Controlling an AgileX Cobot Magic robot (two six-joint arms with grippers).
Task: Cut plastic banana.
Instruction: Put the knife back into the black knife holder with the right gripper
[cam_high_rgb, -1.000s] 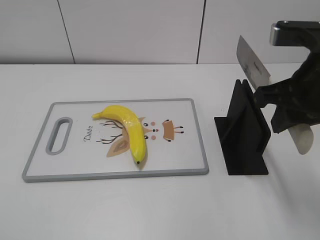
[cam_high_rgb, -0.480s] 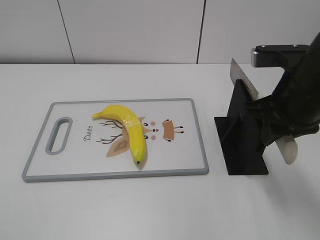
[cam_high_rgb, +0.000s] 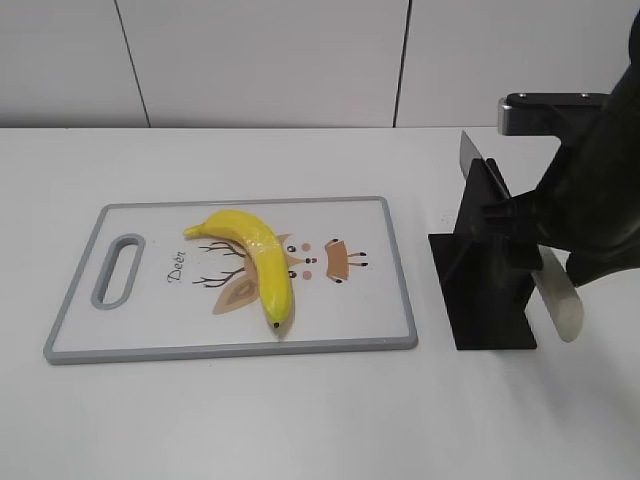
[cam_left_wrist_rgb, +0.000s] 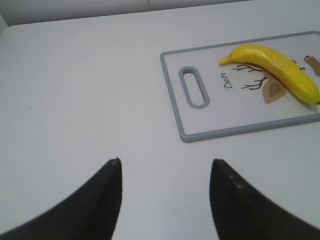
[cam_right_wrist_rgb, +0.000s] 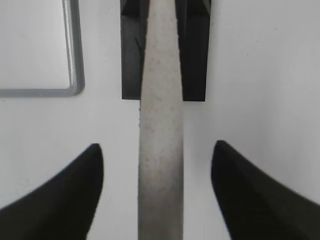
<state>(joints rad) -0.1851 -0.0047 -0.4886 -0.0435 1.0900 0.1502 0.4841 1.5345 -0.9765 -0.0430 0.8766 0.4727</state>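
The plastic banana (cam_high_rgb: 257, 258) lies whole on the white cutting board (cam_high_rgb: 375, 300), curved, with its dark tip toward the front edge. It also shows in the left wrist view (cam_left_wrist_rgb: 280, 67). A knife sits with its blade (cam_high_rgb: 468, 152) in the black holder (cam_high_rgb: 485, 280) and its cream handle (cam_high_rgb: 560, 302) sticking out to the front right. My right gripper (cam_right_wrist_rgb: 157, 146) is open astride the handle (cam_right_wrist_rgb: 160, 165), with a gap on each side. My left gripper (cam_left_wrist_rgb: 165, 165) is open and empty over bare table, left of the board (cam_left_wrist_rgb: 200, 120).
The black knife holder (cam_right_wrist_rgb: 132, 60) stands on the table just right of the board's grey rim (cam_right_wrist_rgb: 75, 65). The dark right arm (cam_high_rgb: 595, 200) hangs over the holder. A white wall runs behind the table.
The knife, held tilted above the holder a second ago, has come down so that its blade sits in the holder's slot. The right arm moved left and down with it. The banana has not moved.
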